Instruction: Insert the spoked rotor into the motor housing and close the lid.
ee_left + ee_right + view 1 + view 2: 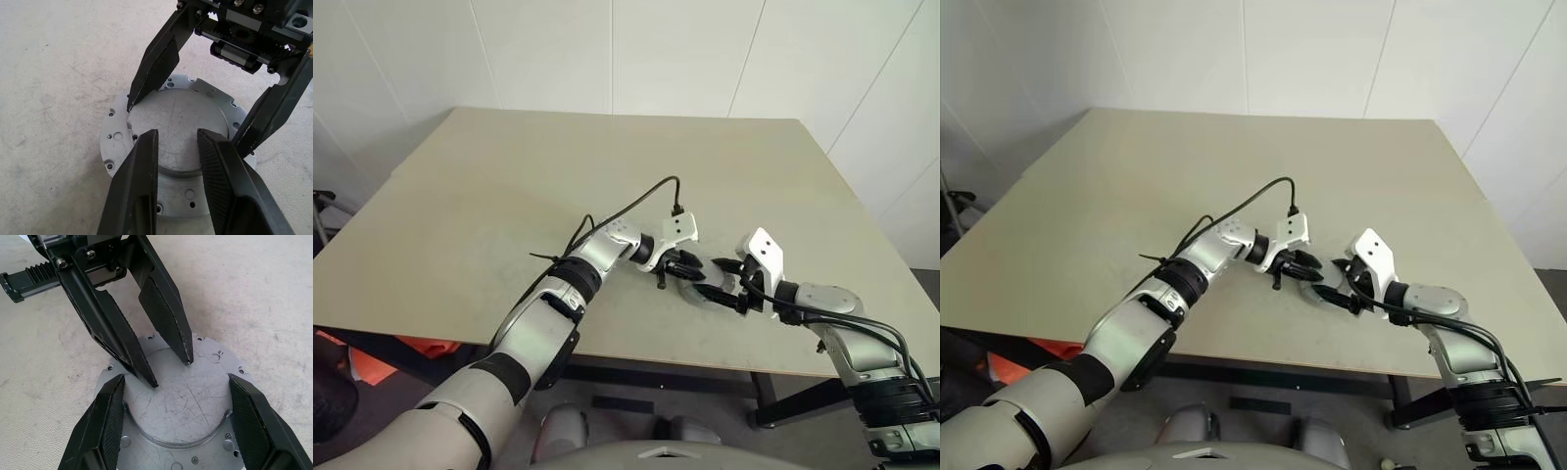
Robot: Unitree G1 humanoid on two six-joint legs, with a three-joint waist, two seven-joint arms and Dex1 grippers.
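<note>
Grey lid [181, 406] flat on table [509, 196]; right pincer [176, 396] straddles it, apart; left pincer [178, 156] nearly together.

Beige table [509, 186]; orange object [372, 364] beneath.

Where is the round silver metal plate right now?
The round silver plate lies flat on the table near its front edge, between the left gripper and the right gripper, whose fingertips meet over it.

No legible txt, labels or nos. on anything in view.
</note>
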